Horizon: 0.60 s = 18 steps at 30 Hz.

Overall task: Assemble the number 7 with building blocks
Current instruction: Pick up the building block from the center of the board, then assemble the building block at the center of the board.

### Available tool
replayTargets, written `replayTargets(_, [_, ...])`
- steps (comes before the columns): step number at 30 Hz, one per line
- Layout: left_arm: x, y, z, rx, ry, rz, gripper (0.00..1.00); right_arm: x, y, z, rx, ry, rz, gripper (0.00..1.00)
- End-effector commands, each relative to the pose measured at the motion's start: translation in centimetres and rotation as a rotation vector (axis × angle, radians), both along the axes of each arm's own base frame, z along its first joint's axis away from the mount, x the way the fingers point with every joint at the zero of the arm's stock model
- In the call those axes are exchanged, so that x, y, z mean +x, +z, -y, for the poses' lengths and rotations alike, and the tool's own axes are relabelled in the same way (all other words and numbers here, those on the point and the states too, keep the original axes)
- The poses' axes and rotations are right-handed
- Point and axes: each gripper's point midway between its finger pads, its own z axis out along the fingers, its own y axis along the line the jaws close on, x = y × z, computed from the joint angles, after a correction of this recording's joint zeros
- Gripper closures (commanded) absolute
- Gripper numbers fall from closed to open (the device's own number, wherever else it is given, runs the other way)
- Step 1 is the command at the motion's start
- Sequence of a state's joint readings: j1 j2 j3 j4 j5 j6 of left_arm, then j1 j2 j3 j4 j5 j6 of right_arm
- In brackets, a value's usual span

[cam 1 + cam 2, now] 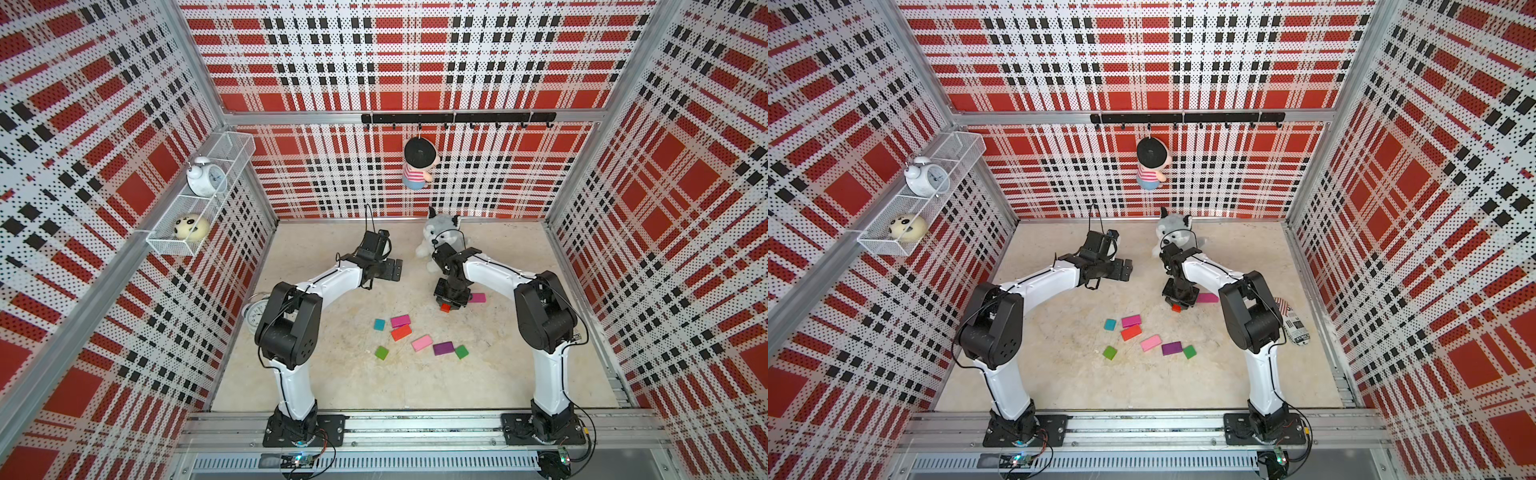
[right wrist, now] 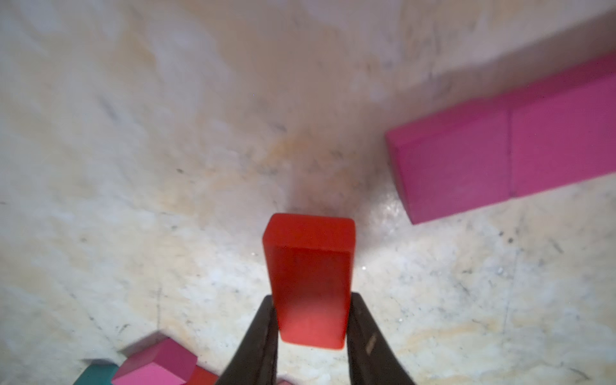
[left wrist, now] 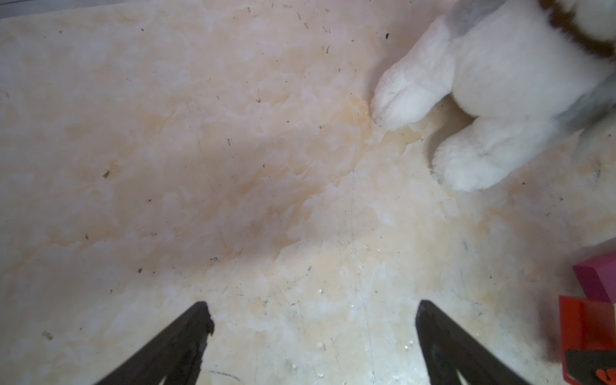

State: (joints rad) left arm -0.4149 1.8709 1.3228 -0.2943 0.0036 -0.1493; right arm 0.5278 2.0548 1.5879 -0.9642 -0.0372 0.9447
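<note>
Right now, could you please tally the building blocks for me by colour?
Magenta blocks: 3
Red blocks: 2, one held by the right end effector
Green blocks: 2
Teal block: 1
Pink block: 1
Purple block: 1
Total: 10

Building blocks [image 1: 401,332], I count ten from my console:
- green squares [image 1: 381,353] [image 1: 461,352], two
- teal square [image 1: 379,324], one
- red rectangle [image 1: 401,332] plus red rectangle [image 2: 310,283], two
- magenta blocks [image 1: 400,321] [image 2: 450,166] [image 2: 563,143], three (a seam in the right wrist view tells me the long strip is two)
- pink rectangle [image 1: 422,343], one
- purple rectangle [image 1: 444,348], one

Everything else:
- alarm clocks [image 1: 206,178] [image 1: 255,312], two
- plush husky [image 1: 442,232], one
- hanging doll [image 1: 419,164], one
- panda-faced ball [image 1: 190,226], one
- wire basket [image 1: 232,145], one
- hook rail [image 1: 457,118], one
- printed fabric bundle [image 1: 1295,326], one (I cannot name it better)
</note>
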Motion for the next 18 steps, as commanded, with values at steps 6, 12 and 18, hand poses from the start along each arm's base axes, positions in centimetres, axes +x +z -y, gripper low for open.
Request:
replayTargets(6, [1.5,3.4,4.3,-0.286,-0.073,0.017,0.02,3.6,11.1,3.9,-0.202,0.106,0.309,0.83])
replayTargets(12, [0.9,4.2,8.3,-0.331,-0.157,0.017,0.02,0.1,9.9,8.8,-0.260,0.048,0.283,0.84])
replayTargets(18, [-0.3,3.7,12.0,-0.357,-0.212,-0.016,0.02,-3.0,7.0,11.6,-0.260,0.030,0.242,0.84])
